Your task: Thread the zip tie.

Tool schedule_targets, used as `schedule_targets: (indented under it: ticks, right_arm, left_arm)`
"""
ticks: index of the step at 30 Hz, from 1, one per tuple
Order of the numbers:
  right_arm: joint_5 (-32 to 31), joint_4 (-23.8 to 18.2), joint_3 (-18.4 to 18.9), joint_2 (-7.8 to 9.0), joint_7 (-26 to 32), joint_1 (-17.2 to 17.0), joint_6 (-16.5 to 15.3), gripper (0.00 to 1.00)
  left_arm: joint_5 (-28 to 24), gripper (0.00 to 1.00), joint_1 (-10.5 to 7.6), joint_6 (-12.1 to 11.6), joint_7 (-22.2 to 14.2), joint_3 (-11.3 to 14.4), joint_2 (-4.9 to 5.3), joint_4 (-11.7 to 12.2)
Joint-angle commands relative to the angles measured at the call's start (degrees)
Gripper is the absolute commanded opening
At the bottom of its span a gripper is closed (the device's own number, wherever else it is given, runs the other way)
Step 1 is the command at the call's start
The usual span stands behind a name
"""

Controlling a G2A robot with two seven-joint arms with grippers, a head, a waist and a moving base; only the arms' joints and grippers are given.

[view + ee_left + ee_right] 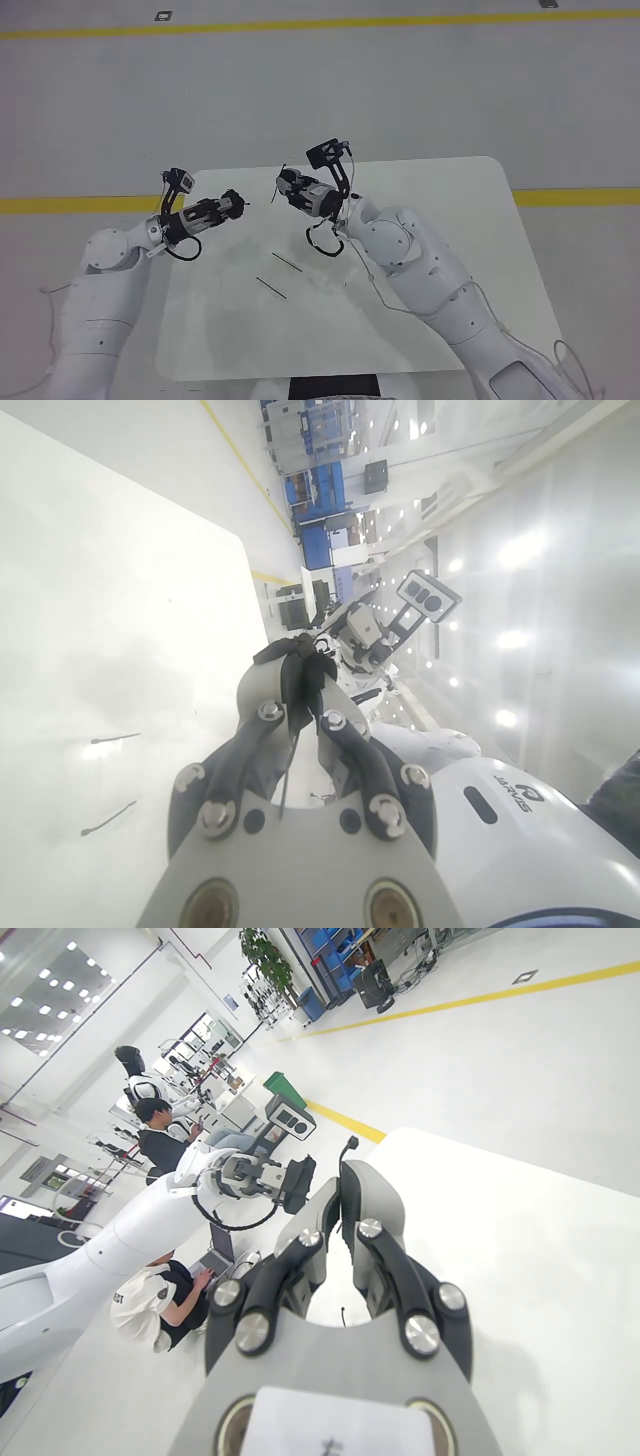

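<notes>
Lying nearest on the table (450, 260), two spare ties (287, 262) are seen. Farther off, the zip tie (352, 1144) is pinched in the closed right gripper (341, 1193), head protruding. A thin strip (289, 765) is clamped in the closed left gripper (300, 670), held apart. Alignment is judged to be in hand; next, a tip must be steered precisely into the head.

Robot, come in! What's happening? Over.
Left end effector shut on a tie; right end effector shut on second tie. Apart, unthreaded. Two spares on table.
</notes>
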Motion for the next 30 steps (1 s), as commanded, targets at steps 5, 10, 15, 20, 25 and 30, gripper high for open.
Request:
schedule_targets:
  ticks: [5,10,15,20,25,30]
  right_arm:
    - [0.0,0.0,0.0,0.00,0.0,0.0,0.0,0.00]
    - [0.0,0.0,0.0,0.00,0.0,0.0,0.0,0.00]
    - [-2.1,0.0,-0.9,-0.18,-2.9,-0.3,0.3,0.00]
    - [-2.5,-0.1,-2.4,-0.70,-4.9,-0.3,2.0,0.00]
    - [-3.8,-0.9,-4.5,-1.07,-7.0,-2.2,3.7,0.00]
    - [-5.3,0.6,-4.1,-0.86,-10.1,-4.2,2.3,0.00]
  left_arm:
    - [0.0,0.00,0.00,0.0,0.0,0.0,0.00,0.0]
    - [0.0,0.00,0.00,0.0,0.0,0.0,0.00,0.0]
    - [0.0,0.00,0.00,0.0,0.0,0.0,0.00,0.0]
    - [0.0,0.00,0.00,0.0,0.0,0.0,0.00,0.0]
    - [0.0,0.00,0.00,0.0,0.0,0.0,0.00,0.0]
    - [0.0,0.00,0.00,0.0,0.0,0.0,0.00,0.0]
